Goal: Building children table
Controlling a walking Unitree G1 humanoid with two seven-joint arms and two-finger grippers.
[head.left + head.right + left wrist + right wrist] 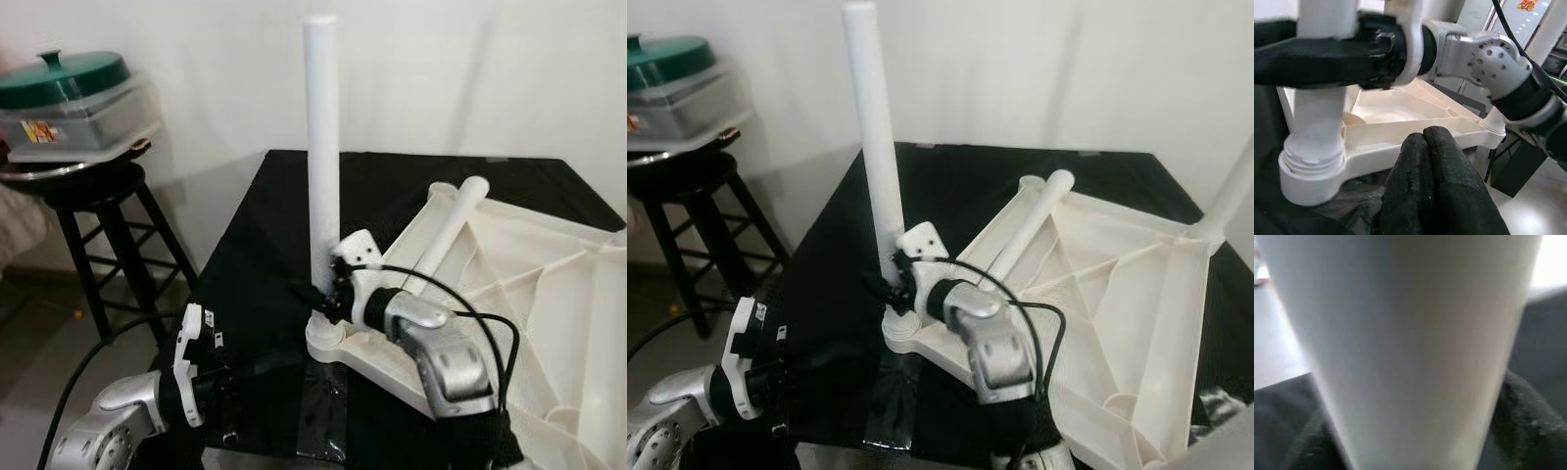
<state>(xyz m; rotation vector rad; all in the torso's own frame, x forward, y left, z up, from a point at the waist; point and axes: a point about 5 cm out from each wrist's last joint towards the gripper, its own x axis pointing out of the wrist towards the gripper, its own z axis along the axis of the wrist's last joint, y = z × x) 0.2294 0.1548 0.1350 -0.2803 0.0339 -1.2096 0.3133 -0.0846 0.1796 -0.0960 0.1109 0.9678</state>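
At seven o'clock, nearest the camera, the left gripper points sideways with its fingers pressed together, empty. Toward centre, the right gripper clamps the upright white leg just above its corner socket on the upturned tabletop. At one o'clock a second leg lies loose. The plastic looks light, stiff and slippery; gripping low near the threads seems best.
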